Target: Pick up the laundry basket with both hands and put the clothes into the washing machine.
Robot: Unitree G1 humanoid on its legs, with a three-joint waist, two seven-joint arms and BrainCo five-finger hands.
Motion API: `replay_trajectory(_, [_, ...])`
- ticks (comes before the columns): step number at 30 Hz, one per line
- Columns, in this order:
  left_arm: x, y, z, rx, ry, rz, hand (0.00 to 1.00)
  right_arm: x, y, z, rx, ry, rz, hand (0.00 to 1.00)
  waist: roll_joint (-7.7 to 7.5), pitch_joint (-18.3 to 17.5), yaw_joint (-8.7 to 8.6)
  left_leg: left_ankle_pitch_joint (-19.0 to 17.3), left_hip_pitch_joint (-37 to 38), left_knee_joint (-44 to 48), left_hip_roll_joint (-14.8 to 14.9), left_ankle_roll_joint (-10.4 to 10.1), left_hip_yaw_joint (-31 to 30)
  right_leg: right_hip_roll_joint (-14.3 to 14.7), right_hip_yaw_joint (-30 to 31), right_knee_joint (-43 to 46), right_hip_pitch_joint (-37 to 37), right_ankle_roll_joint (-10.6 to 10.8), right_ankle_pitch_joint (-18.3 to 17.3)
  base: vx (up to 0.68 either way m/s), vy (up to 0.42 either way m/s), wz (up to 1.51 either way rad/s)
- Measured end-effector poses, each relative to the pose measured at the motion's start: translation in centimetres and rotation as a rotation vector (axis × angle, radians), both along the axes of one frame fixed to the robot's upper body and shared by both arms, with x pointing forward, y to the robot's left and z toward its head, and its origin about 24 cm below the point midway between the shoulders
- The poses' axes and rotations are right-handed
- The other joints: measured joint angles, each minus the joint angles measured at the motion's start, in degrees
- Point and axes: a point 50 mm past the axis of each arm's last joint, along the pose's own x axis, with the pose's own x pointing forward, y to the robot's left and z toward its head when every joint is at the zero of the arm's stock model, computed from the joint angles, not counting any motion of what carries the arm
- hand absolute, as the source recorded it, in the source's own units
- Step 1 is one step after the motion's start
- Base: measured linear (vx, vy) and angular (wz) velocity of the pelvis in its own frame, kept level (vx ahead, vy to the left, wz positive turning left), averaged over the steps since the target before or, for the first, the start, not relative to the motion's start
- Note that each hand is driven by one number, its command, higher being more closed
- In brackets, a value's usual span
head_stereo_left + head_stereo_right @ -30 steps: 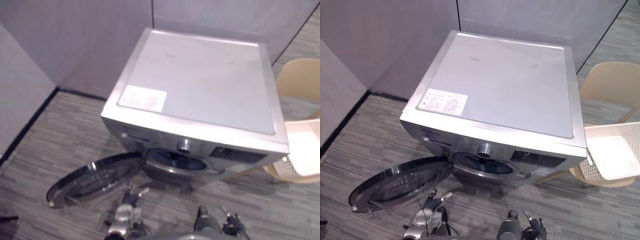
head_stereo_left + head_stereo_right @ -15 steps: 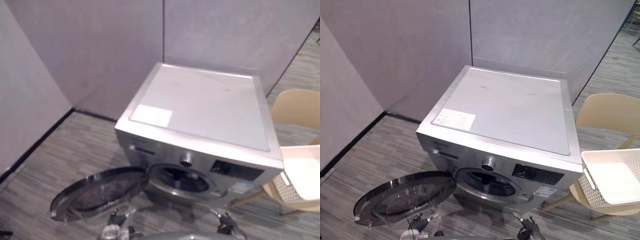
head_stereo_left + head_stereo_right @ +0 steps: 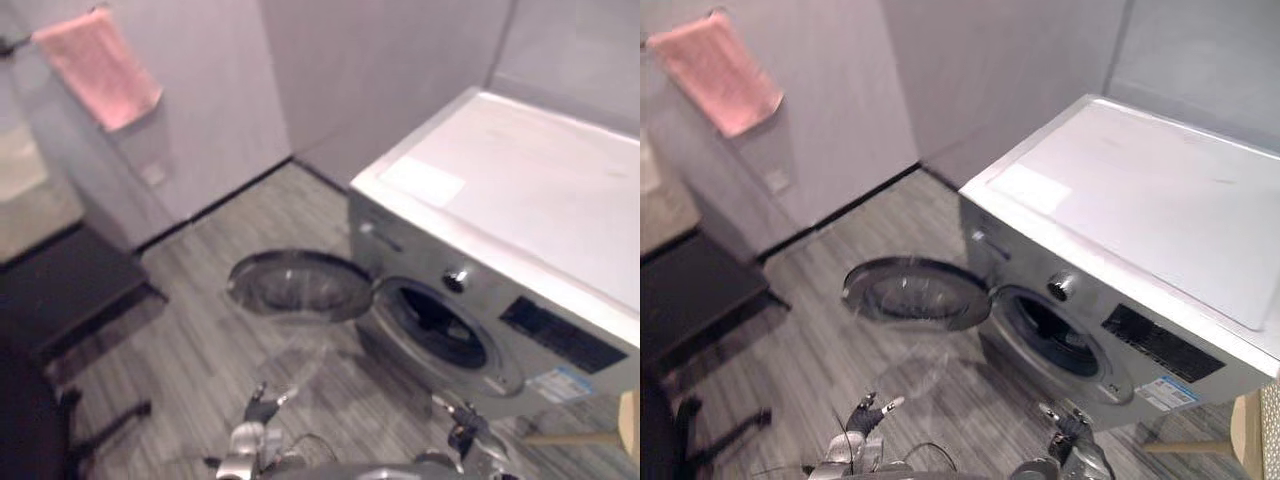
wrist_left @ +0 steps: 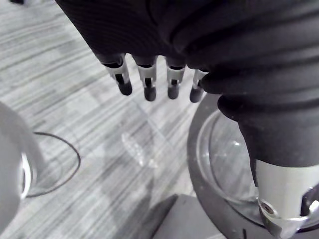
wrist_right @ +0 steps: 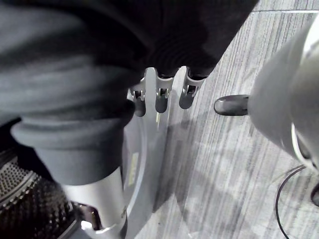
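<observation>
A silver front-loading washing machine (image 3: 520, 190) stands on the right. Its round glass door (image 3: 298, 285) is swung wide open to the left, and the dark drum opening (image 3: 437, 325) shows. My left hand (image 3: 255, 412) hangs low at the bottom edge, in front of the door. Its fingers (image 4: 147, 79) are straight and hold nothing, with the door glass (image 4: 224, 164) past them. My right hand (image 3: 462, 432) hangs low before the machine's front, fingers (image 5: 162, 94) straight and empty, the perforated drum (image 5: 25, 199) beside it.
A pink towel (image 3: 98, 65) hangs on the grey wall at the upper left. A low dark bench (image 3: 60, 290) stands on the left, with a dark chair base (image 3: 100, 420) below it. A beige chair edge (image 3: 630, 420) shows at the far right. Striped grey floor (image 3: 230, 350) lies before the machine.
The whole picture has swung to the left: the white basket and beige chair have slid out on the right, the towel and bench have come in. Both hands still hang low and empty.
</observation>
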Motion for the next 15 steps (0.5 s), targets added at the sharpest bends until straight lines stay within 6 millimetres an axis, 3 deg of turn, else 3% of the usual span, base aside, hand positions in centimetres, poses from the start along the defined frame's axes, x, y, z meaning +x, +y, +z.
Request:
replay_trajectory(1, [-0.5, 0.1, -0.2, 0.01, 0.016, -0.02, 0.0, 0.1, 1.2, -0.1, 0.032, -0.002, -0.001, 0.0, -2.17, -0.7, -0.11, 3.4, 0.9, -4.9, -2.3, 0.6, -0.4, -1.4, -0.7, 0.0, -0.9, -0.5, 0.9, -0.21, 0.091, 0.36])
replay_trajectory(3, [-0.3, -0.1, -0.1, 0.025, 0.022, -0.072, 0.0, -0.2, 1.6, -0.3, 0.048, 0.003, -0.018, 0.0, -3.7, -1.7, -0.29, 7.5, 2.4, -11.1, -5.0, 1.5, -1.8, -3.0, -1.6, 0.1, -1.1, -0.3, 2.0, -0.18, 0.071, 0.39])
replay_trajectory(5, [0.3, -0.7, 0.2, 0.023, -0.006, -0.108, 0.0, -0.3, 1.3, -0.3, 0.048, 0.002, -0.046, 0.0, -3.65, -1.9, -0.34, 11.4, 3.7, -17.2, -6.7, 2.1, -2.9, -3.5, -2.4, -1.0, -0.9, -0.6, 3.3, -0.19, 0.052, 0.28])
replay_trajectory(9, [0.1, -1.5, 0.1, 0.024, -0.009, -0.167, 0.0, -0.3, 1.2, -0.3, 0.04, 0.006, -0.046, 0.0, -3.5, -2.0, -0.15, 14.1, 4.0, -20.8, -7.9, 2.5, -2.7, -3.7, -2.2, -1.6, -2.3, -1.5, 4.0, -0.12, 0.045, 0.01])
replay_trajectory(15, [-0.4, -1.1, 0.5, 0.044, -0.037, -0.229, 0.0, 0.1, 2.3, -0.1, 0.048, -0.022, -0.004, 0.0, -6.33, -1.3, -0.24, 14.0, 3.1, -20.8, -7.8, 2.2, 2.3, -3.3, 3.3, -1.9, -6.0, -1.7, 6.5, -0.06, 0.028, -0.4])
